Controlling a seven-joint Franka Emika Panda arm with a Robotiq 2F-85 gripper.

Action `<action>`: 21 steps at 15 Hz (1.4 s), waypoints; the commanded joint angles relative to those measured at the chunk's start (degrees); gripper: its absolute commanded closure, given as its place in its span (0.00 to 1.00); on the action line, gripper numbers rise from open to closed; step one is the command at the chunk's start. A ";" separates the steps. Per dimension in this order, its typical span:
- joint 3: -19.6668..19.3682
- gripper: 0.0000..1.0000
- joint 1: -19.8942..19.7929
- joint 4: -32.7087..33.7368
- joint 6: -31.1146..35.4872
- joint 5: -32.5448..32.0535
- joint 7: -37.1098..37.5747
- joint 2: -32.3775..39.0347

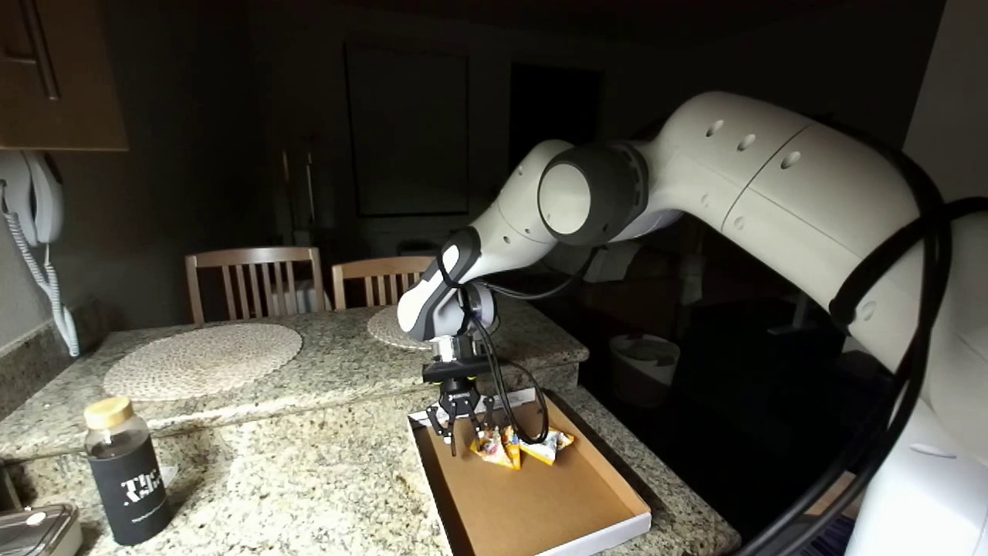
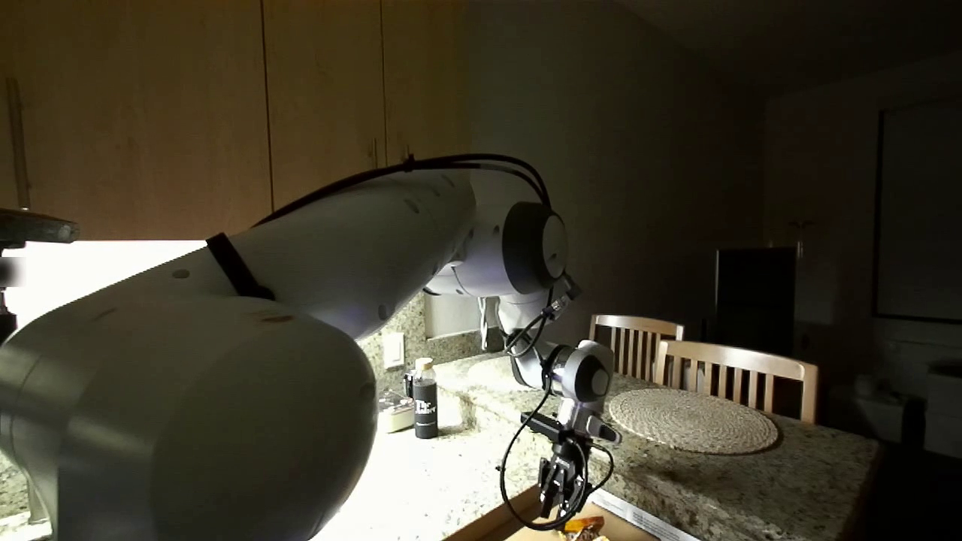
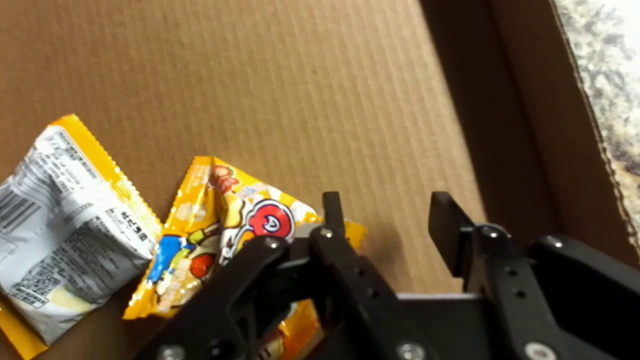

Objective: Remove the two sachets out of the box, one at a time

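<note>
Two sachets lie side by side in the shallow cardboard box [image 1: 532, 502], near its far end. The printed yellow sachet [image 3: 225, 215] also shows in an exterior view [image 1: 492, 450]. The second sachet [image 3: 75, 230] lies with its white text side up, to the left in the wrist view; it also shows in an exterior view [image 1: 549, 446]. My gripper [image 3: 387, 220] points down inside the box area, open and empty. In the wrist view its left finger covers part of the printed sachet, with a yellow corner showing between the fingers. The right finger is over bare cardboard.
The box's side wall [image 3: 540, 100] runs close to the right finger. A raised granite ledge [image 1: 347, 374] with round placemats [image 1: 204, 359] stands behind the box. A bottle [image 1: 130, 479] and a lidded container [image 1: 38, 533] stand on the counter. A cable [image 1: 544, 417] loops beside the gripper.
</note>
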 commanded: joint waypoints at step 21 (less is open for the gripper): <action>-5.77 0.87 4.45 0.71 -5.20 -7.59 20.46 1.29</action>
